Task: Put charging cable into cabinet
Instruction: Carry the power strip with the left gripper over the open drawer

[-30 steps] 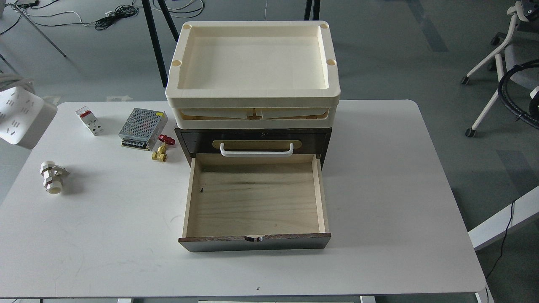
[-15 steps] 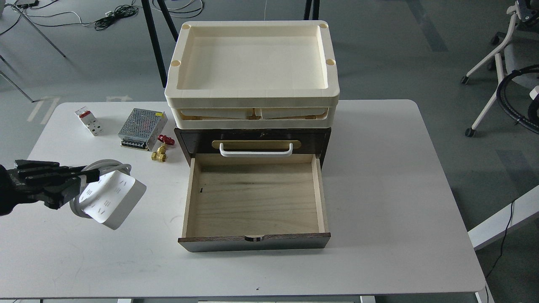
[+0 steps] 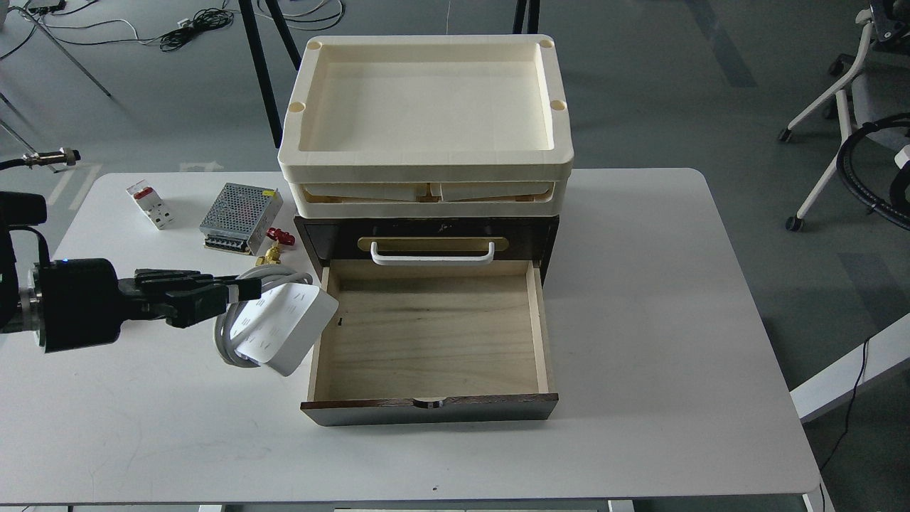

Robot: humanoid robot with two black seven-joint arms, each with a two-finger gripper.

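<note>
My left gripper (image 3: 245, 290) comes in from the left and is shut on the charging cable (image 3: 288, 328), a white flat power strip with its thick cord looped around it. It holds the strip tilted in the air, just over the left wall of the open drawer. The cabinet (image 3: 426, 238) is a dark brown drawer unit at the table's middle. Its lower drawer (image 3: 431, 334) is pulled out, showing an empty pale wood interior. Its upper drawer is shut, with a white bar handle (image 3: 432, 253). My right gripper is out of view.
Cream plastic trays (image 3: 426, 107) are stacked on the cabinet. On the white table (image 3: 675, 320) to the left lie a perforated power-supply box (image 3: 240, 208), a white breaker with a red switch (image 3: 150, 204) and a brass valve with a red handle (image 3: 274, 245).
My left gripper has carried the charging cable rightward from the table's left edge to the drawer's left wall. The white fitting seen a second ago on the left is now hidden behind my arm.
</note>
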